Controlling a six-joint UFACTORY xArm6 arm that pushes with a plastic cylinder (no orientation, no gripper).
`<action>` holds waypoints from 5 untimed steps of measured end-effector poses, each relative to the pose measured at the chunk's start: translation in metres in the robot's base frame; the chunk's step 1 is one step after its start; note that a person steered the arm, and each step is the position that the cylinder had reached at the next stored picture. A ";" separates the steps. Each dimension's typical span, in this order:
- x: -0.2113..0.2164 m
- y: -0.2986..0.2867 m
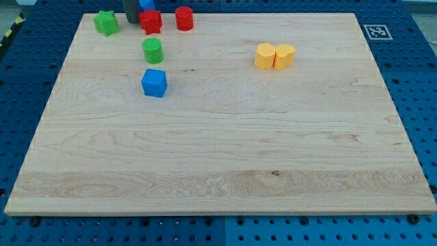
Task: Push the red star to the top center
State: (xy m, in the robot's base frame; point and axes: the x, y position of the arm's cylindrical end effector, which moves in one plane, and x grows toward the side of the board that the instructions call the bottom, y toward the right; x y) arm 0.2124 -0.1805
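My tip [131,21], the lower end of the straight dark rod, stands at the view's top left of the pale wooden board [218,164], just to the left of the red star-shaped block [151,21] and seemingly touching its left edge, though the contact point is too small to be sure of. There are no jaws on this arm to be apart or together; the rod is bare, and most of it runs out past the top of the view.

Taking the red star-shaped block as the landmark and working from the near edge of the board towards the far one: the blue cube-like block [154,83] lies well below the star, the nearest block of all. Just above it, between it and the star, sits the green cylinder-shaped block [152,50]. Well to the star's right and a little lower, two yellow blocks touch side by side, the yellow left block [265,56] and the yellow right block [285,56], both roughly hexagonal or round.

The star itself lies near the board's top edge, left of centre. The red cylinder-shaped block [184,18] stands just beside it on the right, apart by a narrow gap. The green star-shaped block [105,22] sits to its left, beyond my tip. A second blue block [147,4], shape unclear, peeks out directly above the star at the frame's top edge.
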 end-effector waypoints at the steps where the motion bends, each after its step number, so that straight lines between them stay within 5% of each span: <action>1: 0.005 0.012; 5: 0.043 0.097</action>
